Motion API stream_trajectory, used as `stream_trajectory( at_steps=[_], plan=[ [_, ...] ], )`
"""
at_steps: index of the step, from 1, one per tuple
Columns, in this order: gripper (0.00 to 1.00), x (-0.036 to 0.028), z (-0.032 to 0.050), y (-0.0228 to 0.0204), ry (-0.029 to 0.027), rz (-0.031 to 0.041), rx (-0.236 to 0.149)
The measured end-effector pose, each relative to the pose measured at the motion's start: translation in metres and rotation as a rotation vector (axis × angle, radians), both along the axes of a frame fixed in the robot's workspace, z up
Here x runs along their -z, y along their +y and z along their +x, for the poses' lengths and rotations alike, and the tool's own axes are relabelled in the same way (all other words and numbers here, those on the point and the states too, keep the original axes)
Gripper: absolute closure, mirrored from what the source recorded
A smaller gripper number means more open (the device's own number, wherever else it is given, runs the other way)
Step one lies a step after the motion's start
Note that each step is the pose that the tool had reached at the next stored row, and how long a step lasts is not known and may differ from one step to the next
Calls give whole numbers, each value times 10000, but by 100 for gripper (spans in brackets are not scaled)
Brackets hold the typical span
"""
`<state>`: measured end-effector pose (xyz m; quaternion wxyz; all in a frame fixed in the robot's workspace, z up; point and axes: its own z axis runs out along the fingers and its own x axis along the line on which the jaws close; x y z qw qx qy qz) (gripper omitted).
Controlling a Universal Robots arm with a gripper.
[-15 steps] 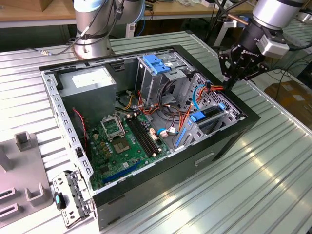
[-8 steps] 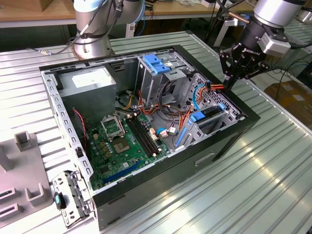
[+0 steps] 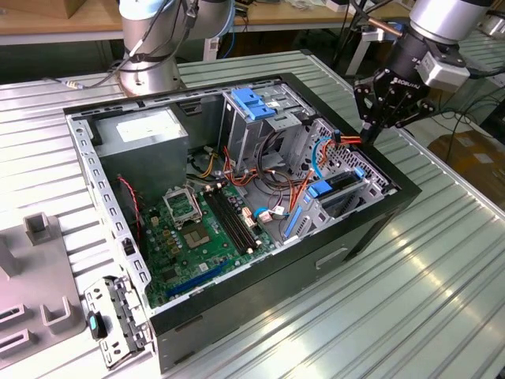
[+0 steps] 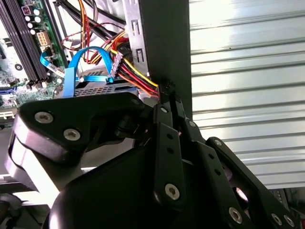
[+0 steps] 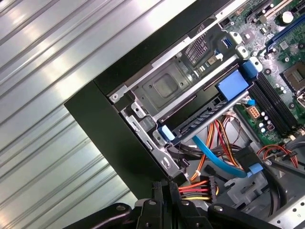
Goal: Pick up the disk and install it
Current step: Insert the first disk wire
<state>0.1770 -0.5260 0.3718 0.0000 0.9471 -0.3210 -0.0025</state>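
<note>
At the case's far corner, on the exterior view's right:
Gripper: the gripper [image 3: 369,130] hangs over the case [image 3: 371,225] wall, its tips down at the wall's top edge around the cable bundle.
Jaws: nearly closed, fingers [image 4: 167,138] stopped with a small gap; the cable bundle held between them. In both wrist views the tips rest at or just above the black wall edge, around the red-yellow-black cables [image 5: 200,191].
Disk: the disk [image 5: 202,119] sits inside the drive bay [image 5: 164,88] in the case, its blue rail [image 5: 232,86] showing along the side. In the exterior view it lies low in the bay [image 3: 335,193] near the case's right wall.
Edges: the black wall runs straight under the tips; outside it lies the ribbed bench [image 3: 442,276], bare on that side.
Open room: free space above the bench outside the wall; inside, the corner is crowded.
Obstructions: the blue data cable [image 5: 217,155] loops over the bay; orange and red wires cross toward the motherboard [image 3: 197,229].
Surroundings: the power supply [image 3: 142,134] fills the case's far-left corner; a cage with a blue latch [image 3: 256,106] stands upright beside it. A second arm's base [image 3: 150,63] stands on the bench behind the case.
</note>
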Motion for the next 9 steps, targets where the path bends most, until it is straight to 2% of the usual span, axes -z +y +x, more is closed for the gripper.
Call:
stream_trajectory(
  at_steps=[5, 9],
  plan=[
    [83, 1, -96, 0, 0, 1, 59],
    [83, 5, -118, 0, 0, 0, 395]
  ],
)
